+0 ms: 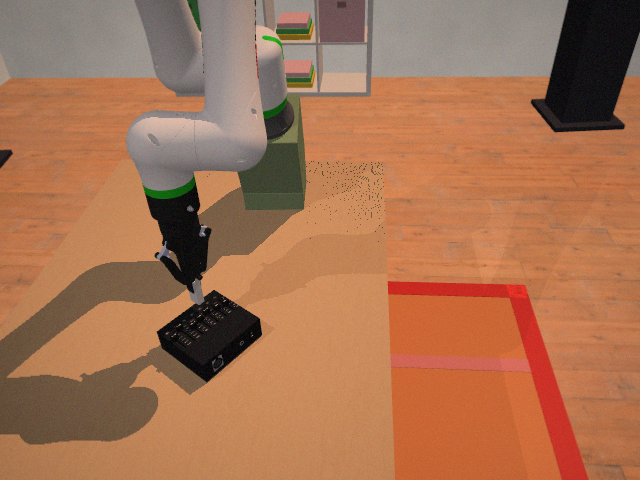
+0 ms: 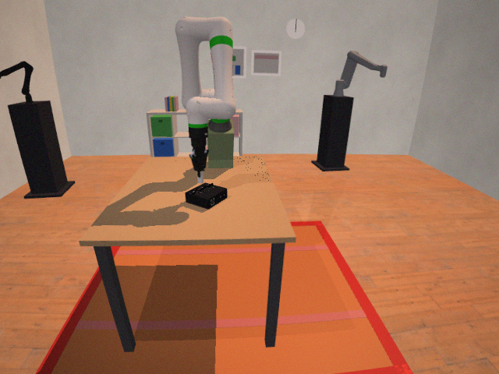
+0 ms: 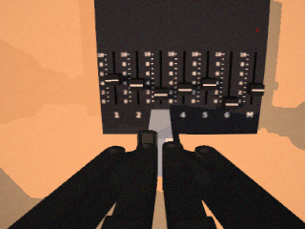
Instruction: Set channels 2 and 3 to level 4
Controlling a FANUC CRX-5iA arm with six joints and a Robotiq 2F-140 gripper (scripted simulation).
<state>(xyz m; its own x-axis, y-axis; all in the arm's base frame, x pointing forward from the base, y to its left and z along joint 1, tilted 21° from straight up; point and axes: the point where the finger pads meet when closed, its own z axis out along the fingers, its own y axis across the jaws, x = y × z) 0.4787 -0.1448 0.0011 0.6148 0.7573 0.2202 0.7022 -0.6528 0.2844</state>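
Note:
The black lighting desk stands flat on the tan table, turned at an angle; it also shows in the exterior view and in the wrist view. It has a row of several faders with pale cap lines. In the wrist view the channel 2 cap sits a little lower than the channel 1 cap, and the channel 3 cap sits lower still. My gripper is shut and empty, its pale fingertips just over the desk's near edge, in line with channel 3, a little short of its cap.
The green arm pedestal stands at the back of the table. The table's right edge borders a red-framed floor zone. A shelf unit and a black pillar stand farther off.

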